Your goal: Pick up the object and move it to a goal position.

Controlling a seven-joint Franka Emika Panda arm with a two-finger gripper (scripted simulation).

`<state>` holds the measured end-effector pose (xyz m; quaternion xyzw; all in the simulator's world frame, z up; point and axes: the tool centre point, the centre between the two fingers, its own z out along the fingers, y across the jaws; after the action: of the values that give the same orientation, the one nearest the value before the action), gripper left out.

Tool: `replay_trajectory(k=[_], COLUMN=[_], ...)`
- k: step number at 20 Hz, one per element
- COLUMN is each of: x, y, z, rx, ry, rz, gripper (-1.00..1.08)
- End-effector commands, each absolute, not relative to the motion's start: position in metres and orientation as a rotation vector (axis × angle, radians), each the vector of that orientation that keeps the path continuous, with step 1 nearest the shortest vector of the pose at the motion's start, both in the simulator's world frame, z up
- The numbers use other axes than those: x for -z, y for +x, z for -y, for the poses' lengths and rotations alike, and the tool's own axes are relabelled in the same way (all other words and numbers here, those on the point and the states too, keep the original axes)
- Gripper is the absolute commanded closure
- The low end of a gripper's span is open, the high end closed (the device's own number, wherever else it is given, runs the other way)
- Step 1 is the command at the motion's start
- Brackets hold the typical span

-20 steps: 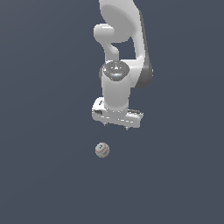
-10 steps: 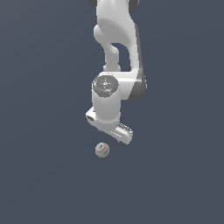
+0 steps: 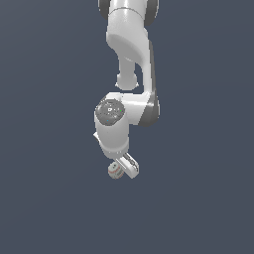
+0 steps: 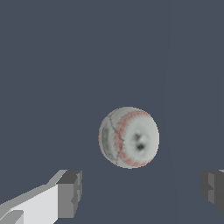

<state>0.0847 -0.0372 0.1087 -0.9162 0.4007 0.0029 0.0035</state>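
The object is a small off-white ball [image 4: 129,137] with reddish seams and dark marks, lying on the dark grey floor. In the exterior view the ball [image 3: 115,171] peeks out just below the white arm's hand, only its upper right edge covered by it. My gripper [image 4: 140,192] is open, with one fingertip [image 4: 70,192] and the other fingertip [image 4: 214,190] set wider apart than the ball. The ball lies ahead of the fingertips, not between them. In the exterior view the gripper [image 3: 124,166] is low over the ball.
Plain dark grey floor [image 3: 49,198] surrounds the ball on all sides. No other objects or edges show.
The arm has lowered and turned its hand, coming down onto the ball's place. The ball has not moved.
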Motion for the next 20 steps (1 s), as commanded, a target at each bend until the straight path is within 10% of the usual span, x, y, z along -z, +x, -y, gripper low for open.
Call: replay_trajectory(k=[1, 20], x=[-0.105, -0.070], y=[0.089, 0.095], z=[0.042, 0.049], rx=[-0.006, 0.000], ry=[-2.843, -2.794], rz=[-1.326, -1.436], gripper=[-0.92, -0.92])
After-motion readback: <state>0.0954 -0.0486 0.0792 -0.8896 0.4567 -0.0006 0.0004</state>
